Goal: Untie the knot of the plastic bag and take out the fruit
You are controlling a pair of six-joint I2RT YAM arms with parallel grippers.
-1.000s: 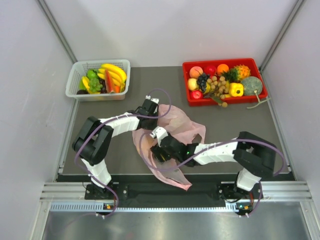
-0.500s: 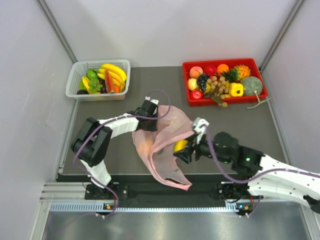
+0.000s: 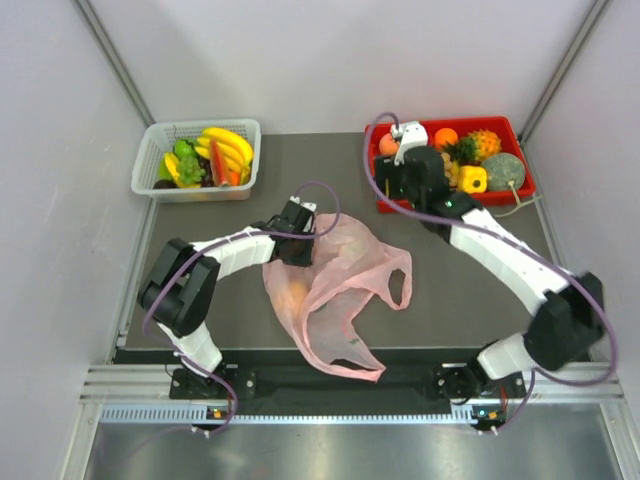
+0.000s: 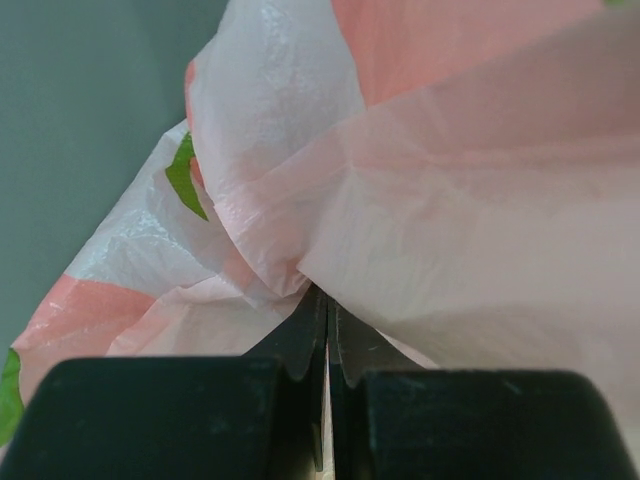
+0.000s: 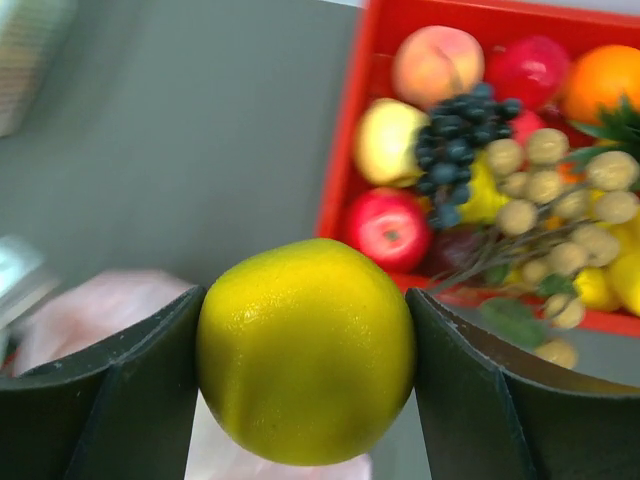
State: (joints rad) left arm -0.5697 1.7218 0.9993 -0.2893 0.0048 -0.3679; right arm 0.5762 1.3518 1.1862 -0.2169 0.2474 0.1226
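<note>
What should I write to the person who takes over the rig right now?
Left gripper: shut on the plastic bag.
Right gripper: shut on a yellow fruit, near the red tray.
Done: handles lie loose, no knot visible; this fruit is out.
To do: put it down; an orange piece shows inside the bag.

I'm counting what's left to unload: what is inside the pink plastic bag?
Through the thin film of the plastic bag, an orange rounded shape shows, and the left wrist view shows a green patch. Crumpled folds hide whether more lies inside.
</note>
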